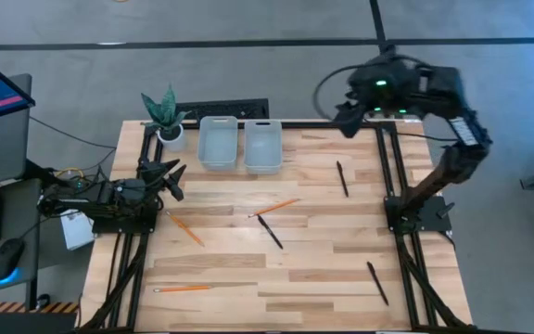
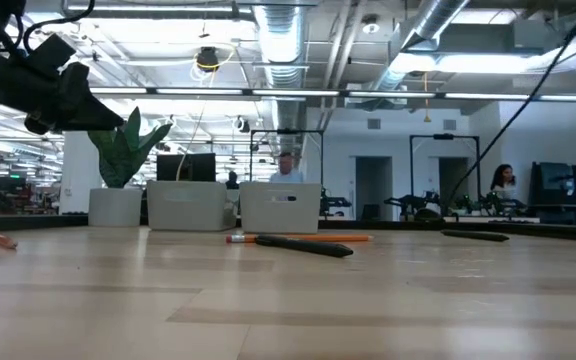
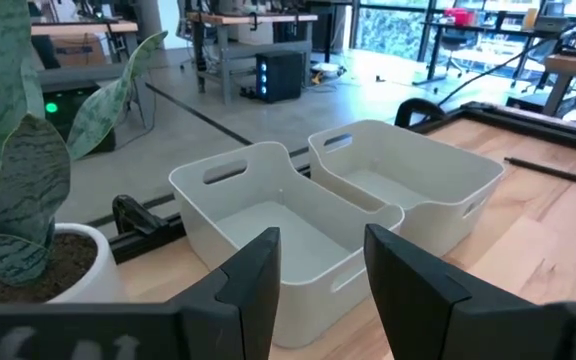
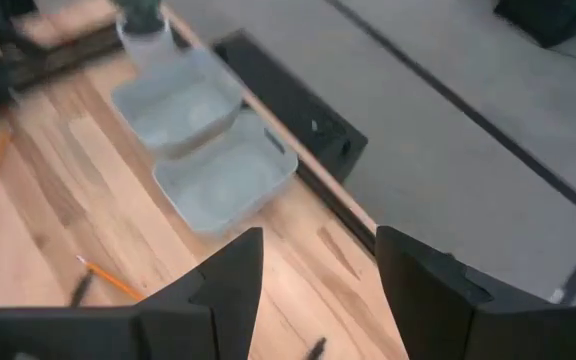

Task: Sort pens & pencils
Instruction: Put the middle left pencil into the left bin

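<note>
Our left gripper (image 1: 176,178) hangs over the desk (image 1: 323,250) edge with its fingers (image 3: 253,285) spread apart and nothing between them. Just ahead of these fingers stand two pale bins (image 1: 218,142) (image 1: 262,145), side by side but not quite touching, with a potted plant (image 1: 166,113) close beside the fingers.

Our right gripper (image 1: 348,119) is raised near the far corner of the desk, its fingers (image 4: 230,283) likewise parted and holding nothing. From these fingers the bins lie farther off across the wood.

Outward from both pairs of fingers, the task's things lie scattered flat on the desk. One pen (image 1: 342,178) lies nearest the right fingers; another pen (image 1: 269,231) sits mid-desk, just beside a pencil (image 1: 274,207). A second pencil (image 1: 184,228) lies close below the left fingers. Farthest out, near the front edge, are the third pencil (image 1: 184,289) and the third pen (image 1: 377,282), well apart.
</note>
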You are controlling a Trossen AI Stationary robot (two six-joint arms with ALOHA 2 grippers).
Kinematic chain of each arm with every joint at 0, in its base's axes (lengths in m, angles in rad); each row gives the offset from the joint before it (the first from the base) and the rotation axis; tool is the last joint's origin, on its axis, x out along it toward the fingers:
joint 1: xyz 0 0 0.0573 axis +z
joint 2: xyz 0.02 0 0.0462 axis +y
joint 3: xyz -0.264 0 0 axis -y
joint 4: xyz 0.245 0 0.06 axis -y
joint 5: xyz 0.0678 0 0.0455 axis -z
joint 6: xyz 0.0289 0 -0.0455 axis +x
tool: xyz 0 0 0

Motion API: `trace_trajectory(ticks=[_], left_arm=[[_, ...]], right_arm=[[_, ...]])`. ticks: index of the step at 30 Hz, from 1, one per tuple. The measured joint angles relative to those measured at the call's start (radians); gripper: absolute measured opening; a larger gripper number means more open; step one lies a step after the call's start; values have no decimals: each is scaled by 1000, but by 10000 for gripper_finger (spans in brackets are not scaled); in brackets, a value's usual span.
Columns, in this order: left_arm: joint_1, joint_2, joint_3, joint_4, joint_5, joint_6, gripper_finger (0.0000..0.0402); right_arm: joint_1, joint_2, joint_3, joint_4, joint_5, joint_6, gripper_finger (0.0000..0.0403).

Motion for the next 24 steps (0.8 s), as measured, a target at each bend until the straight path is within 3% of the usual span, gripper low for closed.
trace_trajectory(ticks=[10,24], left_arm=[[0,0,-1,-1,0,-23,137],[0,0,2,-2,0,-26,137]], right_arm=[[3,-129,0,-1,1,53,217],[2,-191,-35,0,3,46,217]])
